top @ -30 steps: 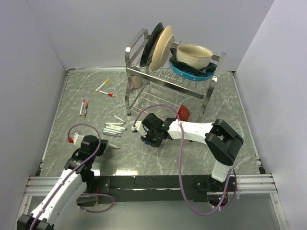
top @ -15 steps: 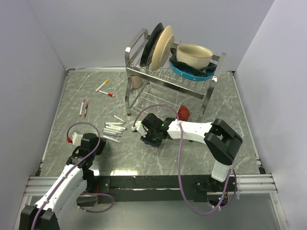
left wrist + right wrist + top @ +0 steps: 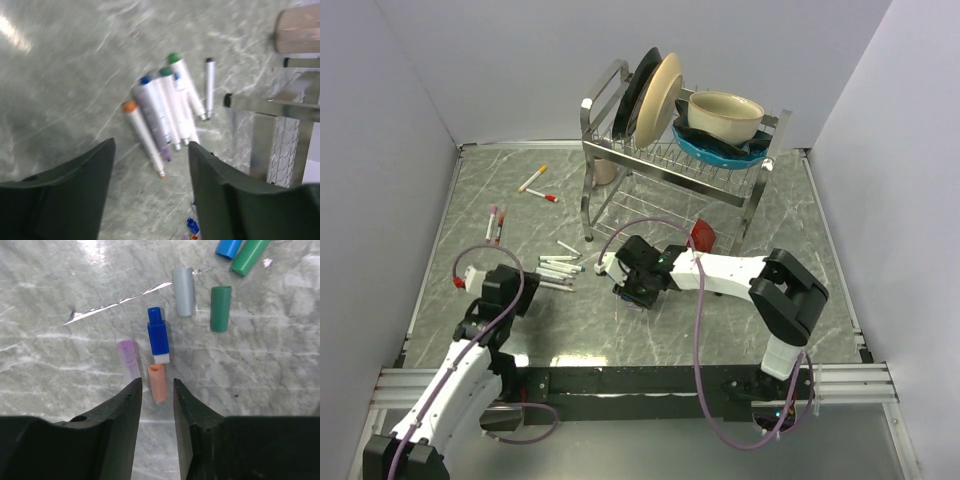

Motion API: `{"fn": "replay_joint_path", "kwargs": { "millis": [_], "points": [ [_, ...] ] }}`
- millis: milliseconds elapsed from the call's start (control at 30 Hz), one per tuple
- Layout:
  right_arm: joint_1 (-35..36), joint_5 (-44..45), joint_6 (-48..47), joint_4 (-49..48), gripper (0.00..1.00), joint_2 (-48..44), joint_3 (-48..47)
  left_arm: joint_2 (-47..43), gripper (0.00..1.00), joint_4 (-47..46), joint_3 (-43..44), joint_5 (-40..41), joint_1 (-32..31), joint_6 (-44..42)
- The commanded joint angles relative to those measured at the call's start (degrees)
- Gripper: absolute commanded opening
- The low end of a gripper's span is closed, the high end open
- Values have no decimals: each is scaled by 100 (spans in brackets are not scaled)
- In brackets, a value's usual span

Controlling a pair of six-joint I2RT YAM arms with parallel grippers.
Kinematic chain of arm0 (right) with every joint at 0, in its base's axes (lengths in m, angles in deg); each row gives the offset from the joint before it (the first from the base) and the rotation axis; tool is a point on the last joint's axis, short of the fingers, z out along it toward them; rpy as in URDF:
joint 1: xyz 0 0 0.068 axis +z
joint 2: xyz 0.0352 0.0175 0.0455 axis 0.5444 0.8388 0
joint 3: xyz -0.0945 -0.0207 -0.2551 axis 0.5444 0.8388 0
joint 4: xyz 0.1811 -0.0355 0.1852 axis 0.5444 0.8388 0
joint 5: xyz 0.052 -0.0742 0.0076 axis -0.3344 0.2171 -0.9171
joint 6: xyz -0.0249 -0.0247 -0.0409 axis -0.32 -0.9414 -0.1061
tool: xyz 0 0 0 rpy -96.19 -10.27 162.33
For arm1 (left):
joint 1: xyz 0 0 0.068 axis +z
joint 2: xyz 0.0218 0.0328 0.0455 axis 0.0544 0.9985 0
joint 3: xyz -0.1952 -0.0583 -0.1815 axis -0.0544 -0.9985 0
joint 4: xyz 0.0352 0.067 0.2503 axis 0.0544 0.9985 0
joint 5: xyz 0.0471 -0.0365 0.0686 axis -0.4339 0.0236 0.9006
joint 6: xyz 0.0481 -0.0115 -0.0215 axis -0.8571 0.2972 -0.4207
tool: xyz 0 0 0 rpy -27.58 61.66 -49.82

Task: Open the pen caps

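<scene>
Right fingers (image 3: 125, 425): slightly parted, gap empty. An orange cap (image 3: 158, 382) lies on the table (image 3: 270, 390) just beyond their tips. Past it lie more loose caps: blue cap (image 3: 157, 335), lilac cap (image 3: 129, 359), grey cap (image 3: 183, 291), green cap (image 3: 220, 308).

Left fingers (image 3: 75, 185): spread wide, nothing between them. Ahead is a cluster of white pens (image 3: 165, 112), writing tips apparently bare.

Top view: pens with caps on lie far left, well apart from both arms: yellow-capped pen (image 3: 532, 179), red-capped pen (image 3: 545, 196), and a pair (image 3: 491, 224) nearer the left wall.

Judgement: next step is fetching a capped pen. The left should grip mid-barrel, the right should pinch the cap only, and the pull should run straight along the pen's axis. Twisting risks slipping.
</scene>
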Motion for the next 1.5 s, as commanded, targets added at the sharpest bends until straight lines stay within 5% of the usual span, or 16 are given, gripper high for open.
{"fn": "replay_joint_path", "kwargs": {
  "millis": [0, 267, 433, 533, 733, 933, 1467],
  "points": [
    [-52, -182, -378, 105, 40, -739, -179, 352, 71, -202, 701, -188, 440, -873],
    [-52, -798, -801, 448, 41, -1283, -127, 2485, 83, -774, 2116, -1665, 2109, -2963],
    [-25, -1061, -916, 492, 40, -1600, -91, 3630, 86, -590, 3355, -1631, 2314, -4072],
    [-16, -1097, -924, 475, 40, -1767, -65, 4568, 79, -292, 4093, -1517, 2322, -4679],
    [36, -1132, -942, 501, 40, -1812, -74, 5712, 47, 104, 5096, -1447, 2314, -5268],
    [124, -1105, -968, 492, 40, -1812, -65, 6390, 35, 315, 5518, -1411, 2296, -5524],
    [186, -991, -995, 483, 40, -1601, -65, 7551, 36, 746, 6310, -910, 2147, -5797]
  ]
}}
